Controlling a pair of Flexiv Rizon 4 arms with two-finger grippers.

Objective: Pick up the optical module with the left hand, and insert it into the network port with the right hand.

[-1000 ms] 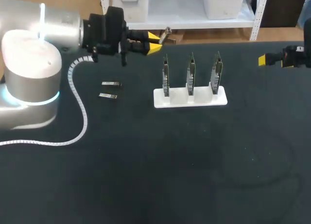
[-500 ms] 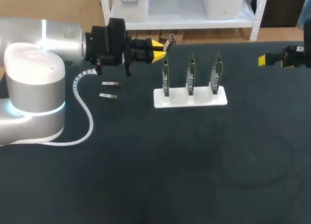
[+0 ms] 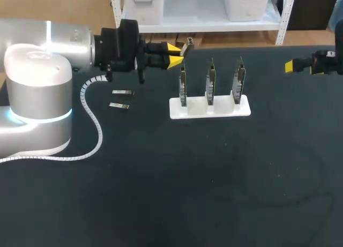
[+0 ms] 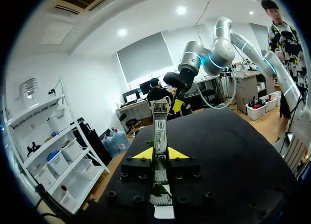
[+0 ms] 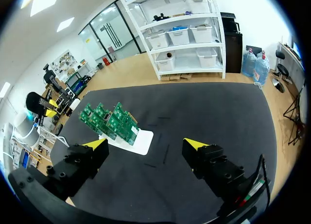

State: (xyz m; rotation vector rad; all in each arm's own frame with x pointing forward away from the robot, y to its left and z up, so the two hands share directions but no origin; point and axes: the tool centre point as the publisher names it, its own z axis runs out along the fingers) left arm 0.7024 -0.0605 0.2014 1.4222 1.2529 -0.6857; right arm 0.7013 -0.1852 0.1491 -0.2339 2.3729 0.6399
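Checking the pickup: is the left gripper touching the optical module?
Touching. Left wrist view: the left gripper clamps the optical module between both yellow tips.

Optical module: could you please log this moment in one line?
left gripper shut on module | right gripper open | module not inserted

Robotics lab, black-covered table (image 3: 214, 193), white stand (image 3: 177, 111) carrying three upright green circuit boards (image 3: 210, 78), small optical modules (image 3: 122, 92) lying loose on the cloth, silver left arm (image 3: 37, 70) with spiral-wrapped cable (image 3: 91, 124)
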